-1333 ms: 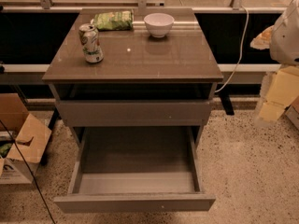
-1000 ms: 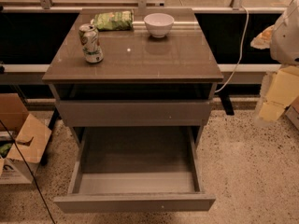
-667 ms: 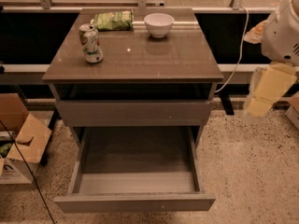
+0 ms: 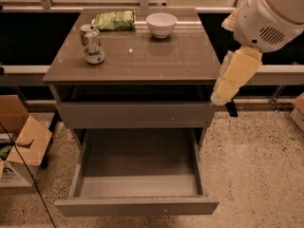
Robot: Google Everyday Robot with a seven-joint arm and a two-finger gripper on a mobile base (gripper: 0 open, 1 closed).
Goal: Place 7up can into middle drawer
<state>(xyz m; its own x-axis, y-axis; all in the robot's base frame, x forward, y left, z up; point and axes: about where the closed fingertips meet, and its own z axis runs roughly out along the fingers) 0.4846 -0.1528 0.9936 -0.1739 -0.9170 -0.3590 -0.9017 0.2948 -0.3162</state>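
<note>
Swung in from the right edge since the earlier frame: cream-coloured gripper (image 4: 227,87) on white arm (image 4: 270,13), now hanging just off the right front corner of the glossy brown cabinet top (image 4: 156,56). Spread or pressed together: spread. Dented white-and-green 7up can (image 4: 92,44) upright, axis vertical, well left of gripper across the top. Green snack bag (image 4: 114,20) and white ceramic bowl (image 4: 161,24) at the back. Grey-brown middle drawer (image 4: 137,205) pulled open below, nothing inside.

Grn snack bag (image 4: 114,20), wht bowl (image 4: 161,24), cardbd box (image 4: 23,148) lwr-L

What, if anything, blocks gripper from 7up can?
Probably nothing, so yes. The gripper hangs right of the cabinet top; 7up can stands upright near its left, bowl and snack bag behind.
</note>
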